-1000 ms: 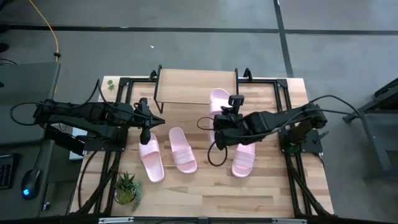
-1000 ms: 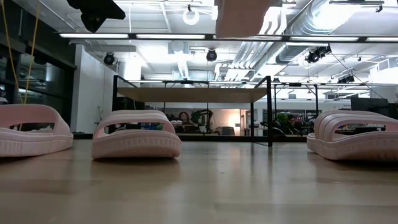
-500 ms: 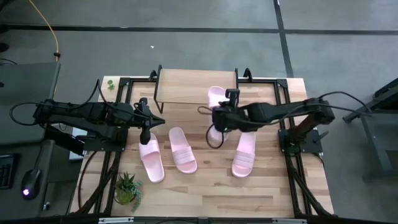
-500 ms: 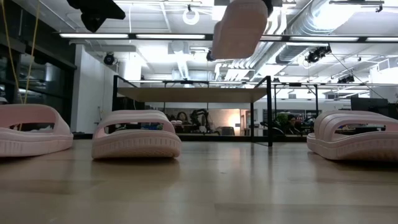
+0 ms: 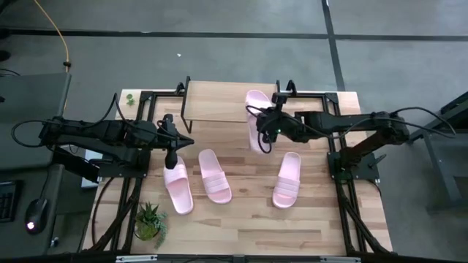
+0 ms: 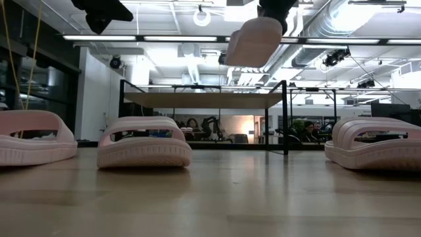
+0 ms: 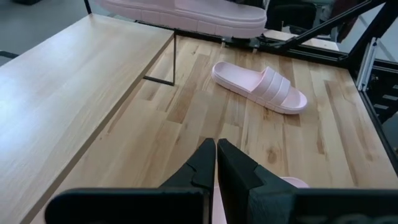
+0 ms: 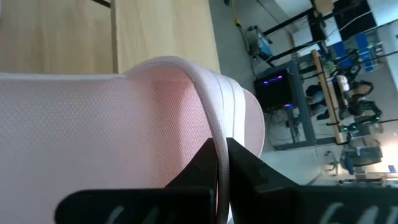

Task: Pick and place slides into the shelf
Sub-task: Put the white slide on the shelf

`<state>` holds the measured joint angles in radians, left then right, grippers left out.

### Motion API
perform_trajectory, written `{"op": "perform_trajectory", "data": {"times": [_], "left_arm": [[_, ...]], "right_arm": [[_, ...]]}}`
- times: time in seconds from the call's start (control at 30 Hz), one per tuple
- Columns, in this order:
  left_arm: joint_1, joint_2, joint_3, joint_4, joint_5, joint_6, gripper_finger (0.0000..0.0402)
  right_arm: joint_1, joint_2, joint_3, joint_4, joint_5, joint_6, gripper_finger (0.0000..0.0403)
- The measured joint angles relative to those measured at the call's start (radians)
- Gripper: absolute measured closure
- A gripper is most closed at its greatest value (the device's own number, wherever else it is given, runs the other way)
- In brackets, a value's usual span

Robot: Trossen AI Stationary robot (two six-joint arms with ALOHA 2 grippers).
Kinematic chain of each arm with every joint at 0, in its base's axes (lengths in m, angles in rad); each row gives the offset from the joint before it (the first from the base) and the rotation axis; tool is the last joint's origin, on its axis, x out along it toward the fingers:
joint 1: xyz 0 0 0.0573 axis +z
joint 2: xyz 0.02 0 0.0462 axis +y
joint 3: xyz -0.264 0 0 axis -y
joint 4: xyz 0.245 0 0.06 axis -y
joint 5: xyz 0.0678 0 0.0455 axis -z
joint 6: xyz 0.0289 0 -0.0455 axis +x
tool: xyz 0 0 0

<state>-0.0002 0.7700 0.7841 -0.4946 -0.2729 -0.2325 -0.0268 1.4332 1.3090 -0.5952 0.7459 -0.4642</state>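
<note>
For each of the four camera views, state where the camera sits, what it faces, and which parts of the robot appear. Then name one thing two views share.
High view: above the table, looking straight down; both arms, shelf, three slides on the table.
Low view: at tabletop height, looking level toward the shelf; the lifted slide hangs above.
Left wrist view: behind the shut left gripper, facing the shelf's corner.
Right wrist view: behind the right gripper, shut on the lifted slide's strap.
Shared: the lifted slide shows in all four views.
</note>
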Motion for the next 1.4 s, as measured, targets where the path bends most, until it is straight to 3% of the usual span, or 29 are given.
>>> {"op": "perform_trajectory", "data": {"times": [0.73, 1.4], "left_arm": [[0.0, 0.0, 0.0, -0.002, -0.003, 0.0, 0.0394], [0.0, 0.0, 0.0, -0.002, -0.003, 0.0, 0.0394]], "right_arm": [[-0.209, 0.013, 0.0, 0.048, -0.188, -0.05, 0.0402], [-0.32, 0.09, 0.0, 0.061, -0.271, -0.068, 0.0402]]}}
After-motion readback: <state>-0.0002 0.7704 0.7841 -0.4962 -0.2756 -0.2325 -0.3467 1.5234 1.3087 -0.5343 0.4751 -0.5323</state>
